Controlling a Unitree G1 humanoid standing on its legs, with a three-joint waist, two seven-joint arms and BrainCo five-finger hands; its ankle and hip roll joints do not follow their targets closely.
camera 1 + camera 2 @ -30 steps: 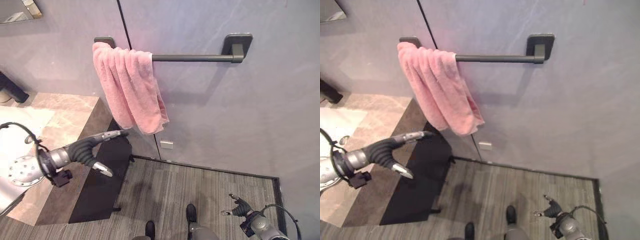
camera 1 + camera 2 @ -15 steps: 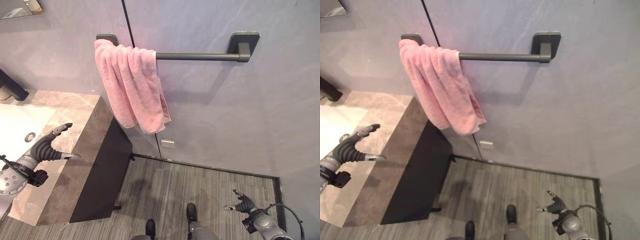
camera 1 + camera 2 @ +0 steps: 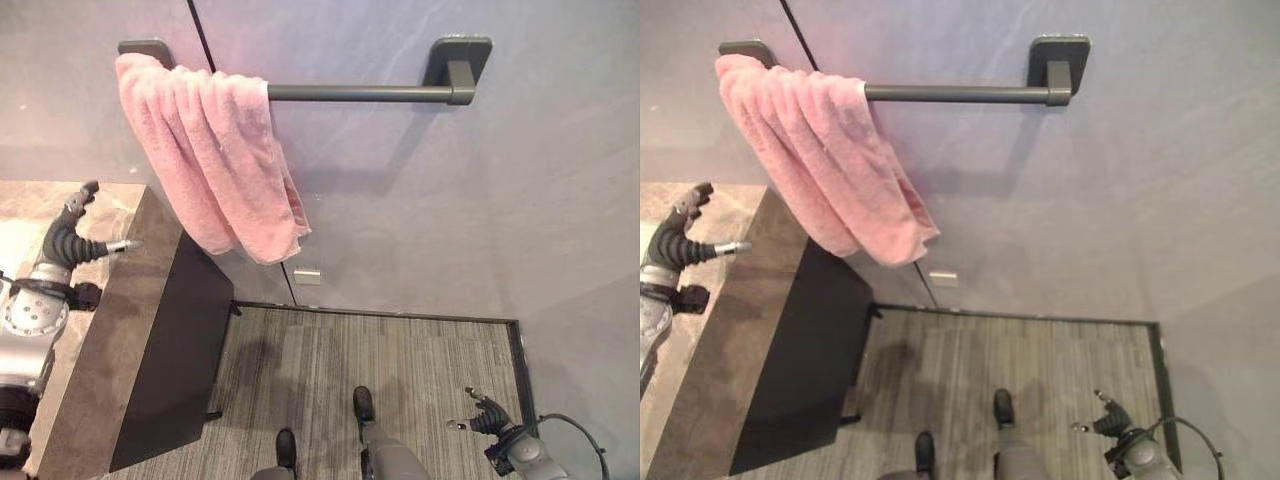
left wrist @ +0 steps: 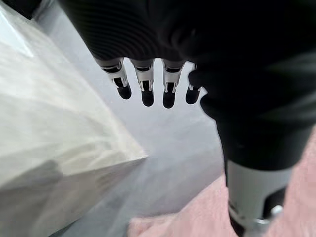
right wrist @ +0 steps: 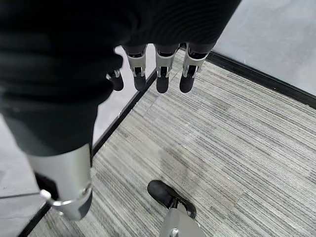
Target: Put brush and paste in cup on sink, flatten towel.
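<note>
Left hand (image 3: 66,238) is raised over the stone counter (image 3: 95,340) at the far left of the eye views, fingers extended and spread, thumb out, grasping nothing; its wrist view confirms straight fingers with the wall beyond. To its right, the pink towel (image 3: 210,160) hangs bunched at the left end of the dark wall-mounted rail (image 3: 355,93), gathered into thick vertical folds and trailing diagonally to a low corner near the counter's edge. The remaining length of rail toward the right bracket (image 3: 457,60) is bare. Assessment: the towel appears soft, limp and light, with a looped pile that should offer friction against the fingertips; it will not hold shape and will likely drag along the rail rather than slide freely. Recommended hold is the outer hanging edge or the low corner, drawing it rightward along the bar to spread the folds. At lower right, the right hand (image 3: 483,419) hangs low over the grey striped floor (image 3: 420,370), fingers relaxed and empty.
</note>
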